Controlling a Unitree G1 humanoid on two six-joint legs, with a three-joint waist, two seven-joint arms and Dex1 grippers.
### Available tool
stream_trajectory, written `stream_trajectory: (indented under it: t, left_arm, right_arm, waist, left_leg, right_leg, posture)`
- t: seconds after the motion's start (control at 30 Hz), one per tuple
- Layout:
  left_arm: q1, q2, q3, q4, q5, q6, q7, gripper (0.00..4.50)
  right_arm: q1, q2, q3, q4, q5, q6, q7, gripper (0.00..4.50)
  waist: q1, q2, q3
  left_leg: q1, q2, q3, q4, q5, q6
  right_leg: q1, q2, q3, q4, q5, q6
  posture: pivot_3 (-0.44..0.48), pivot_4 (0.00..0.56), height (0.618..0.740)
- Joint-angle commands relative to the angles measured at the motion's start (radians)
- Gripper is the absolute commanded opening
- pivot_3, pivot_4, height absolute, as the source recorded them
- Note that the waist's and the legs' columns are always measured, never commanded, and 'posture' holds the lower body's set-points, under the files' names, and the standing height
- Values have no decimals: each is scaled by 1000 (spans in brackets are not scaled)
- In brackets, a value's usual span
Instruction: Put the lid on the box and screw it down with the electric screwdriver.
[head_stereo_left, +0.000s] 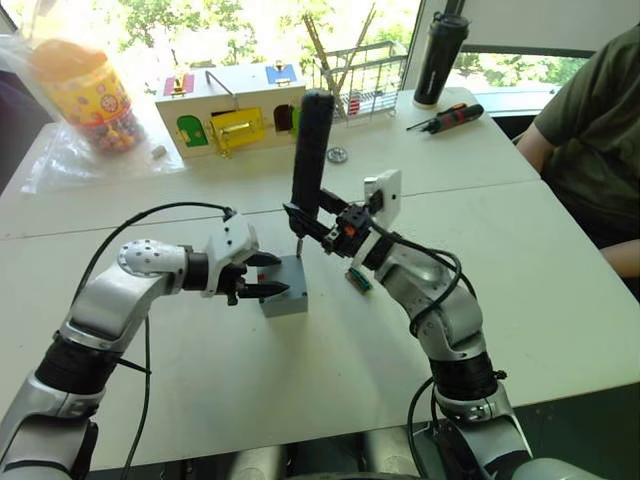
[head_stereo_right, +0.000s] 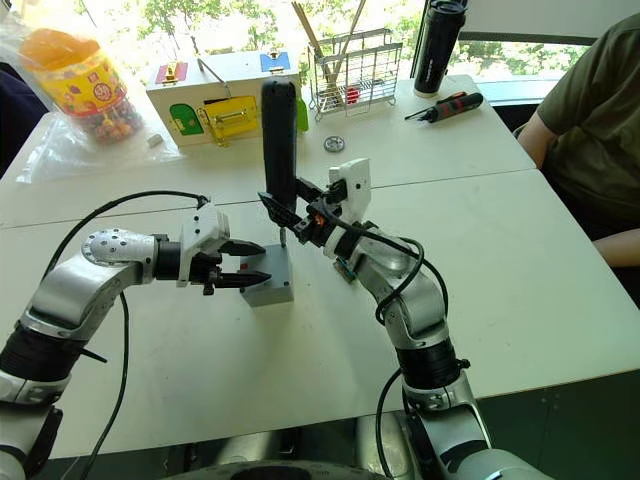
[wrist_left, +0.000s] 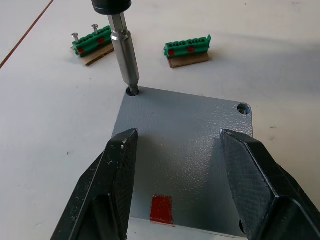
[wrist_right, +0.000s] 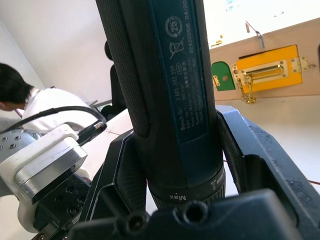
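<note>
While my right gripper (head_stereo_left: 318, 226) clamps the electric screwdriver (head_stereo_left: 311, 150) into a lid (wrist_left: 185, 160) corner, my left gripper (head_stereo_left: 268, 274) straddles the box (head_stereo_left: 286, 298), fingers spread.

Layout of the table (head_stereo_left: 560, 300): the box (head_stereo_left: 285, 290) stands near the middle, with the lid (wrist_left: 185, 165) on top of it. The electric screwdriver (head_stereo_left: 311, 150) stands upright over the box, its bit in the lid's corner hole. The left gripper (head_stereo_left: 268, 275) lies to the left of the box, the right gripper (head_stereo_left: 312, 222) behind it and to the right. Two terminal strips (wrist_left: 187, 48) lie just to the right of the box. At the far edge, from left to right: a jar (head_stereo_left: 85, 92), a wooden box (head_stereo_left: 228, 112), a wire rack (head_stereo_left: 362, 75), a bottle (head_stereo_left: 440, 55) and a small screwdriver (head_stereo_left: 447, 117). A person (head_stereo_left: 595, 140) sits at the right.
</note>
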Motion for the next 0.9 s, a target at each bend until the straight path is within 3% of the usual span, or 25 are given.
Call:
stream_trajectory:
  t: [0.03, 0.33, 0.5, 0.9]
  left_arm:
    - [20, 6, -11, 10, 15, 14, -5, 2668]
    - [30, 2, -13, 4, 14, 17, -3, 2668]
    - [36, 1, -17, -8, 13, 18, -3, 2668]
    - [32, -1, -22, -14, 12, 26, -7, 2668]
  right_arm:
    - [19, -8, 66, 14, -42, 4, 0, 1800]
    - [74, 10, 68, 105, -63, -37, -14, 1800]
    - [94, 24, 45, 133, -55, -37, -19, 1800]
    - [101, 5, 69, 191, -96, -41, -29, 1800]
  waist:
    - [0, 0, 0]
    - [1, 0, -14]
    - [8, 0, -15]
    - [25, 3, -22]
  left_leg:
    - [0, 0, 0, -1, 0, 0]
    - [2, 1, 0, -2, 0, 0]
    - [18, 2, -1, -6, -3, 4]
    - [19, 2, 0, -6, -6, 9]
  right_leg:
    - [0, 0, 0, 0, 0, 0]
    - [2, 1, 0, -2, 0, 0]
    - [14, 3, 2, -6, -1, 0]
    - [14, 3, 3, -6, -1, 0]
  posture:
    - [0, 150, 740]
    - [0, 150, 740]
    - [0, 150, 740]
    - [0, 150, 740]
